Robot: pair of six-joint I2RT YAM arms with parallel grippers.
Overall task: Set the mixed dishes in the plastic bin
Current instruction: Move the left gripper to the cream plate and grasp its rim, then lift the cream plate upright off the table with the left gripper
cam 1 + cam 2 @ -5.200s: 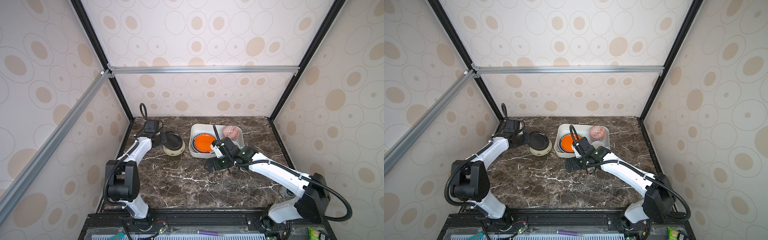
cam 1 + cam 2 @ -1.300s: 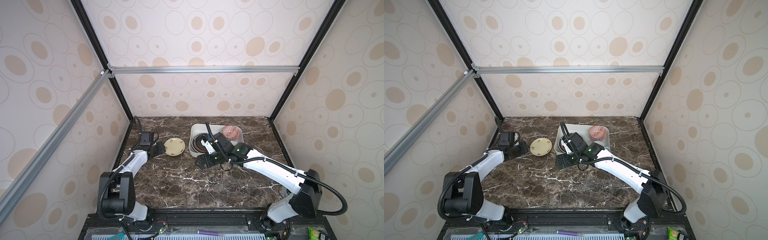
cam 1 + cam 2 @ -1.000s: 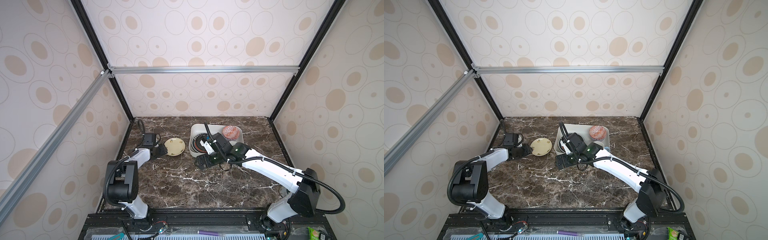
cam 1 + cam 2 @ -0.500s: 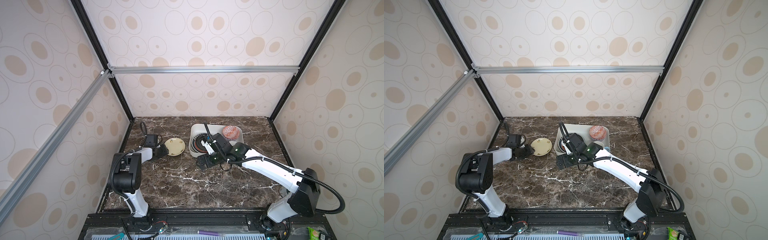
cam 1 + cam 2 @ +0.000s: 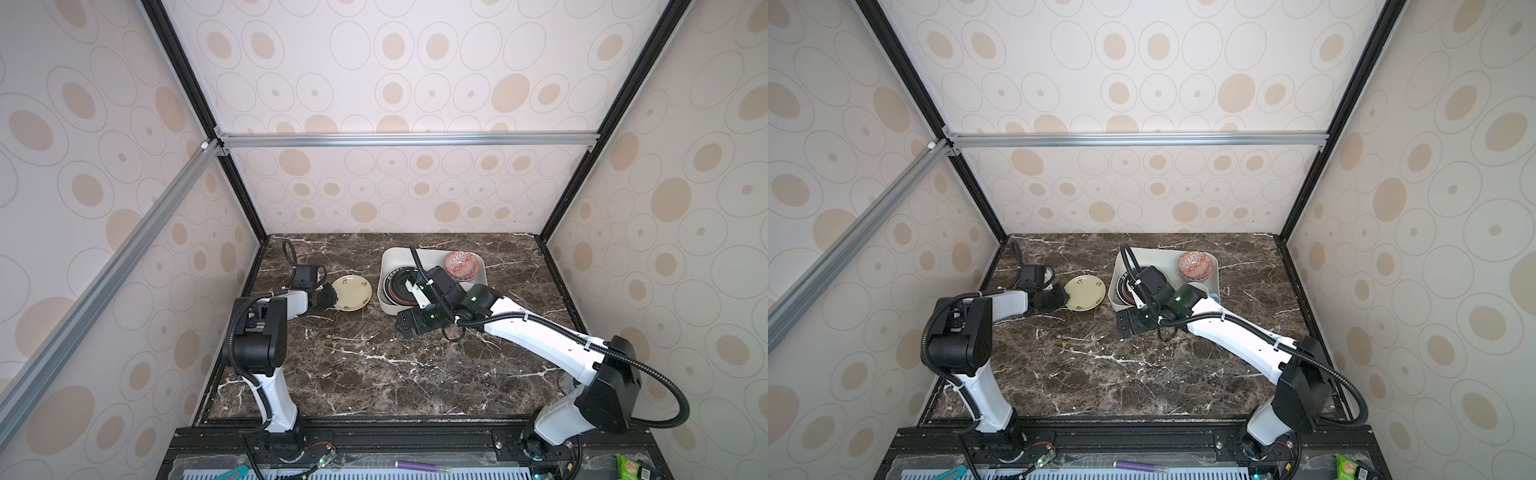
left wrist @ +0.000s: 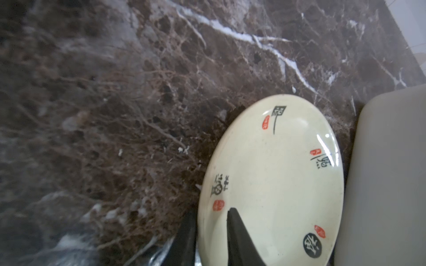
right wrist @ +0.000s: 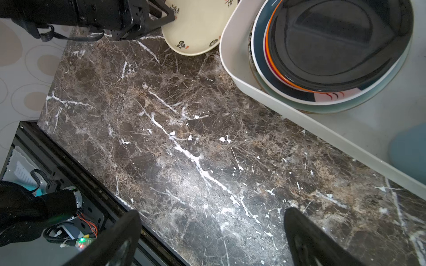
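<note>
A cream plate [image 5: 352, 293] [image 5: 1084, 293] with black and red marks lies on the marble, just left of the plastic bin [image 5: 384, 299] [image 6: 380, 184]. My left gripper [image 5: 330, 297] [image 6: 211, 213] is closing on the plate's left rim, one finger over it and one under. The bin holds a stack of plates topped by a black plate [image 5: 401, 286] [image 7: 334, 39], a red-white patterned bowl [image 5: 461, 265] and a blue mug [image 5: 1213, 297], partly hidden by my right arm. My right gripper [image 5: 409, 326] [image 7: 213, 213] hangs open and empty over the marble in front of the bin.
The table's front edge and black frame rail [image 7: 69, 165] run well in front of my right gripper. The black corner post [image 5: 249, 216] and left wall stand near my left arm. Bare marble [image 5: 374, 365] stretches across the front.
My left gripper came down to the cream plate's rim and its jaws are closing on it. The right arm has barely moved and stays open.
</note>
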